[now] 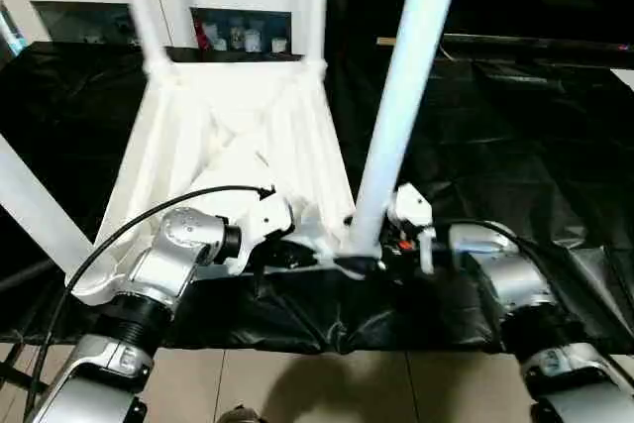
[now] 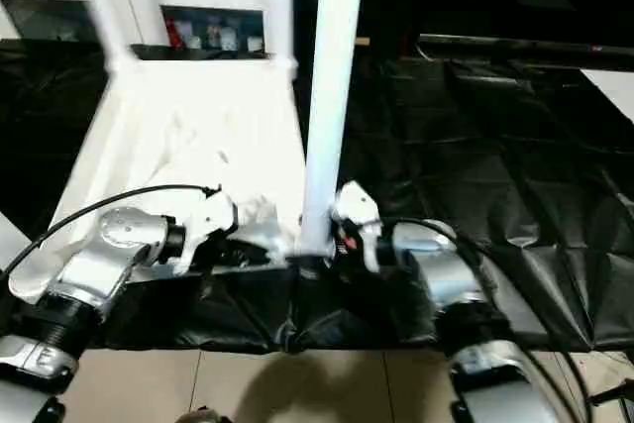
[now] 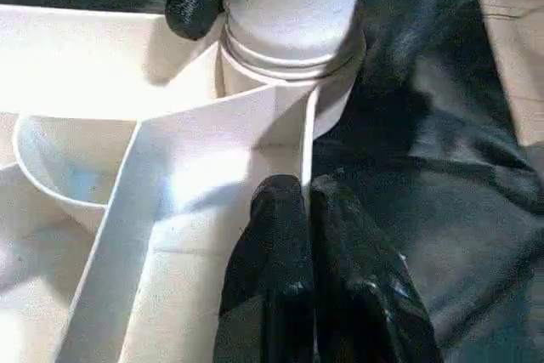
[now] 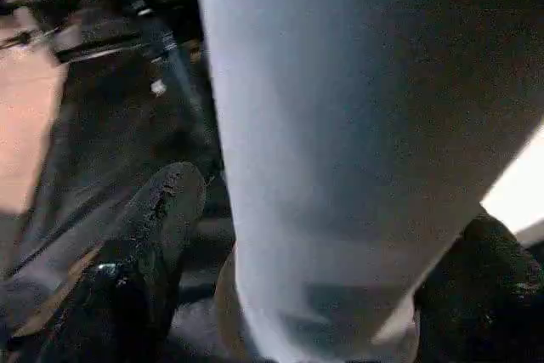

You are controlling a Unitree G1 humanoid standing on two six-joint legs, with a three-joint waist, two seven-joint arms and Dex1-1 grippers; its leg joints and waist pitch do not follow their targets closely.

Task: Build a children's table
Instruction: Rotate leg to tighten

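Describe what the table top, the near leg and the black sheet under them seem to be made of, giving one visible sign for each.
Table top: looks like moulded white plastic, semi-gloss; thin ribs and rounded corner sockets.
Near leg: apparently the same smooth white plastic, a seamless tapered tube.
Black sheet: probably thin plastic film, glossy; it creases and catches light along the folds.

Silver forearms (image 1: 163,269) (black cable (image 1: 129,225))

Tall white plastic leg (image 1: 401,96): running off the top edge.
My right gripper (image 1: 381,263): open around that leg's base.
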